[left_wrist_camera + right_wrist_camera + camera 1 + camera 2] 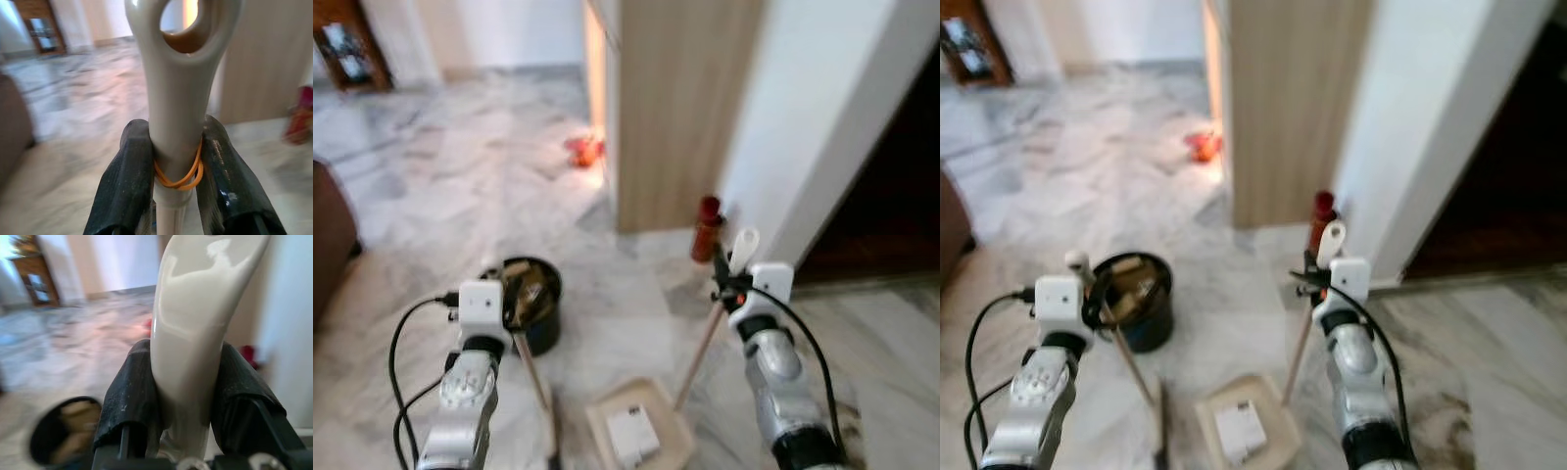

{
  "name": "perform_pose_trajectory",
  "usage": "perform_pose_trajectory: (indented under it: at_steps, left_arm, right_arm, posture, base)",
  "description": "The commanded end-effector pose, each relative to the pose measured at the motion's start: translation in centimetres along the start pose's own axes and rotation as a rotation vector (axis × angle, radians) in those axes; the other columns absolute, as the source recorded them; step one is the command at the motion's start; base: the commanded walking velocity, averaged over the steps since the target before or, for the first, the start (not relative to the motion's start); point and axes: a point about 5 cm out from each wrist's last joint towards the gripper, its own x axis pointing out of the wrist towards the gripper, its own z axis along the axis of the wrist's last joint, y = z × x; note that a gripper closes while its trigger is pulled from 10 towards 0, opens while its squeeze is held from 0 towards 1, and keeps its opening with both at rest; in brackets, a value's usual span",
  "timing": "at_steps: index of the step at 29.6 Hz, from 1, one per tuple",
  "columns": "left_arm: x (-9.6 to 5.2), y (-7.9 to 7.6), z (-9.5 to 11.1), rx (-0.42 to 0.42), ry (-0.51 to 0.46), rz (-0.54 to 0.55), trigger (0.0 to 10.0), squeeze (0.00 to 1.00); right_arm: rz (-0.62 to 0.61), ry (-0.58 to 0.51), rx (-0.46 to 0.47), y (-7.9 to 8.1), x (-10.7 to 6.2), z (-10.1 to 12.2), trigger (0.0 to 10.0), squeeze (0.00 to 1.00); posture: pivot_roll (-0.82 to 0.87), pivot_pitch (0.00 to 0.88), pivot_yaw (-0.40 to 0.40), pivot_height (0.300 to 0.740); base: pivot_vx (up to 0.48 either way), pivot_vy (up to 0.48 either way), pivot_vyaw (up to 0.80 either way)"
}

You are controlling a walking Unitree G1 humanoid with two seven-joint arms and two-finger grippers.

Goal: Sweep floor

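My left gripper (178, 183) is shut on the cream top of the broom handle (178, 98), which has an orange rubber band around it. The broom's wooden stick (534, 377) slants down to the floor at the bottom of the eye views. My right gripper (183, 404) is shut on the cream grip of the dustpan handle (203, 308). Its stick (697, 351) runs down to the beige dustpan (671, 443) on the marble floor between my arms, and a white piece of paper (632, 434) lies in the pan.
A black bin (540, 331) with rubbish in it stands on the floor by my left arm. A wooden cabinet (675, 108) and a white wall (822, 117) rise ahead. A red bottle-like object (706, 227) stands at the wall's foot. A small red object (582, 150) lies farther off.
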Motion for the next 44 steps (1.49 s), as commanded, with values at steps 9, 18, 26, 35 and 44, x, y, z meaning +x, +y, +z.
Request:
perform_pose_trajectory:
  at_steps: [9, 18, 26, 35, 44]
  left_arm:
    - [0.1, 0.2, 0.5, 0.012, -0.024, 0.005, 10.0, 0.00]
    - [0.1, 0.1, 0.6, 0.008, -0.030, 0.006, 10.0, 0.00]
    - [0.0, 0.1, 0.6, 0.006, -0.033, 0.004, 10.0, 0.00]
    - [0.0, 0.3, 0.5, 0.012, -0.029, 0.008, 10.0, 0.00]
    - [0.0, 0.3, 0.5, 0.019, -0.031, 0.010, 10.0, 0.00]
  right_arm:
    - [0.004, -0.019, 0.025, -0.1, 0.1, 0.4, 10.0, 0.00]
    - [-0.001, -0.010, 0.026, -0.2, 0.1, 0.3, 10.0, 0.00]
    - [-0.007, -0.018, 0.027, -0.1, 0.2, 0.4, 10.0, 0.00]
    - [-0.073, -0.119, 0.010, -0.4, 0.6, 2.4, 10.0, 0.00]
    - [-0.079, -0.244, -0.010, 0.1, 1.0, 5.5, 10.0, 0.00]
  posture:
    - [0.15, 0.000, 0.033, 0.740]
    - [0.15, 0.000, 0.030, 0.740]
    - [0.15, 0.000, 0.029, 0.740]
    - [0.16, 0.000, 0.032, 0.740]
    - [0.15, 0.000, 0.037, 0.740]
  base:
    - [0.000, 0.000, 0.71]
    - [0.000, 0.000, 0.00]
    - [0.000, 0.000, 0.00]
    - [0.000, 0.000, 0.00]
    - [0.000, 0.000, 0.00]
